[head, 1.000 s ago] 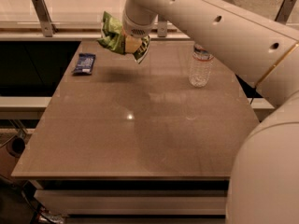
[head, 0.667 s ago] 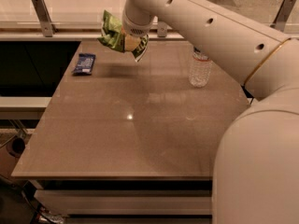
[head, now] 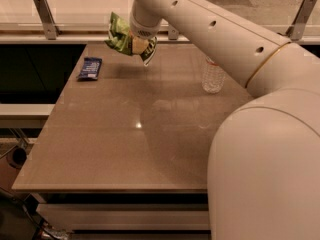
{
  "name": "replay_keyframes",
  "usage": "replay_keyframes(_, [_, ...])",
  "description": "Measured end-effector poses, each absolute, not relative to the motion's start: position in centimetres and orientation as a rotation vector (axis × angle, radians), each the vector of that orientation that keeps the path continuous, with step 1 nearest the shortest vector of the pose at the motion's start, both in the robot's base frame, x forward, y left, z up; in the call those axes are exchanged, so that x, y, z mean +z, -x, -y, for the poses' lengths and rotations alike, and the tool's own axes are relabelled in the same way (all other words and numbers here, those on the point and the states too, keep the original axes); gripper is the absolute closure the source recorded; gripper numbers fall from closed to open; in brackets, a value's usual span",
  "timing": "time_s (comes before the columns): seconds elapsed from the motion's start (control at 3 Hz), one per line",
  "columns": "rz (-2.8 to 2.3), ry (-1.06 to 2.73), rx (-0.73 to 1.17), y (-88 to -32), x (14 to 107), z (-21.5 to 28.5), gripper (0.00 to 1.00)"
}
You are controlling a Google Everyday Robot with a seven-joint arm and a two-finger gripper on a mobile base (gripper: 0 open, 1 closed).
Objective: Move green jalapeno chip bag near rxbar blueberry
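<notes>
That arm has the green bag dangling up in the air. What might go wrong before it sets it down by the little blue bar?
The end effector holds the green jalapeno chip bag by crinkled foil above the table; it might slip out. The rxbar blueberry lies close to the table's edge, so a bag put down there may nudge it off or overhang.

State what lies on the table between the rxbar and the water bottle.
Only bare tabletop, as the camera view shows. Nothing rests between rxbar and bottle. The gripper holds the chip bag in the air above that stretch, nearer the rxbar.
</notes>
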State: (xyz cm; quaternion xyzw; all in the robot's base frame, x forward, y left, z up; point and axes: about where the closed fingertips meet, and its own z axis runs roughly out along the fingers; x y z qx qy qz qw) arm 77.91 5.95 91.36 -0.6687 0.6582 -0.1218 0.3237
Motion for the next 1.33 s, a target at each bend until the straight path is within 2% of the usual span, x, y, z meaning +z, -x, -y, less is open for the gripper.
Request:
replay_keyframes(0.67, [-1.729,1.761,-0.316,-77.96,90.93,-6.11,0.19])
replay_keyframes(1.0, [-1.730,1.764,-0.315,-77.97,90.68,-6.19,0.00])
replay_keyframes(1.33, [-1.731,1.765,-0.314,-77.98,90.63,-6.21,0.00])
